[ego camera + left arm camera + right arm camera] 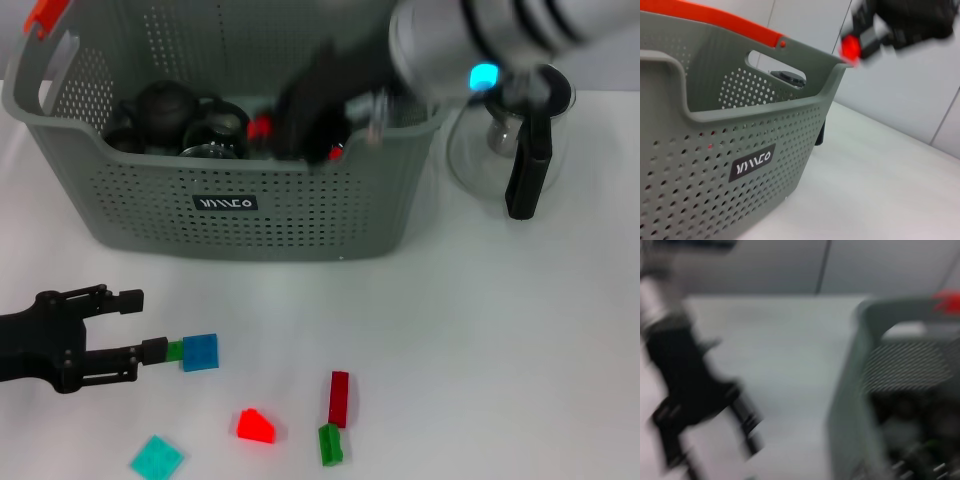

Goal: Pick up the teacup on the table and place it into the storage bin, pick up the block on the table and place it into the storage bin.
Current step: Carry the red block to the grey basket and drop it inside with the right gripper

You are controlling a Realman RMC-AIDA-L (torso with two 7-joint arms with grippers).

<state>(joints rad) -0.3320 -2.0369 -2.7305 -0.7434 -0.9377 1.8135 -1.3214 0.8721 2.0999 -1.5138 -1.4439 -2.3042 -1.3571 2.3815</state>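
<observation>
The grey-green storage bin [230,215] stands at the back of the white table, also seen close up as the storage bin [740,150]. Inside it lie a dark teapot [165,105] and a dark teacup [225,122]. My right gripper [275,128] hangs over the bin's middle, blurred, shut on a small red block [260,127]; the same gripper [860,42] and red block [851,47] show above the rim. My left gripper [140,325] rests open low at the front left. A blue block [200,352] with a green piece [175,350] lies at its lower fingertip.
A clear glass pot [505,140] with a black handle stands right of the bin. Loose on the front of the table lie a red wedge [256,426], a dark red brick [339,397], a green brick [330,444] and a teal tile [157,458].
</observation>
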